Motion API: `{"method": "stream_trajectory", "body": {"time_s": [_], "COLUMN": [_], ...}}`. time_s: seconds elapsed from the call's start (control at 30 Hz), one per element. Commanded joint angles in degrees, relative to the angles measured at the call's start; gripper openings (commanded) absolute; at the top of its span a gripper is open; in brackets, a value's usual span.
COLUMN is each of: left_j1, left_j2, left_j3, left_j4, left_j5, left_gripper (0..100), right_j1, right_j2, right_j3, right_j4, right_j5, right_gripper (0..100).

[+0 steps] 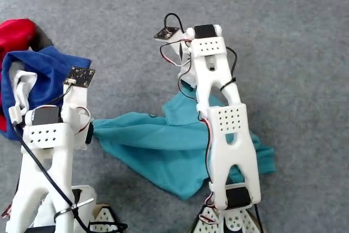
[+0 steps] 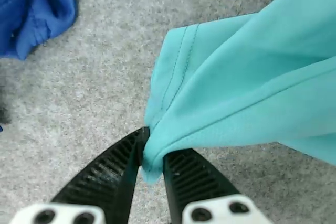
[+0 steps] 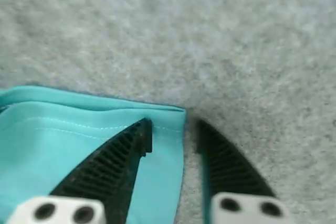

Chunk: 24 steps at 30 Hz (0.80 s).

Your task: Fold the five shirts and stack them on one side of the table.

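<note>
A teal shirt [image 1: 158, 145] lies crumpled on the grey table, in the middle. My left gripper [image 2: 152, 148] is shut on a bunched corner of the teal shirt [image 2: 236, 77] at its left end, and the cloth stretches away from the jaws. My right gripper [image 3: 173, 129] is open at the far corner of the teal shirt [image 3: 63, 129]: one finger [image 3: 121, 161] is over the hemmed cloth, the other over bare table beside the edge. The right arm [image 1: 218, 80] reaches across the shirt's middle and hides part of it.
A blue shirt [image 1: 49, 75] is heaped at the left edge, with a red shirt [image 1: 16, 31] behind it and a white cloth [image 1: 22, 88] on it. The blue shirt [image 2: 37, 9] lies close to my left gripper. Bare grey table [image 1: 294, 53] stretches to the right and far side.
</note>
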Motion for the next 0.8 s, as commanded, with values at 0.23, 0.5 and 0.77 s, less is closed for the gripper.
{"method": "stream_trajectory", "body": {"time_s": [0.23, 0.5, 0.77], "left_j1": [-0.22, -0.22, -0.22], "left_j2": [-0.79, -0.79, -0.79], "left_j3": [-2.33, -2.33, -2.24], "left_j4": [-0.44, -0.44, 0.70], "left_j5": [0.18, 0.18, 0.26], "left_gripper": [3, 3, 3], "right_j1": [-0.44, -0.44, 0.44], "right_j2": [0.13, 2.86, 2.68], "right_j3": [-1.63, -1.80, -4.97], "right_j4": [-0.09, -0.18, 0.00], "right_j5": [-0.44, -0.44, -0.53], "right_gripper": [28.6, 3.7, 1.9]}}
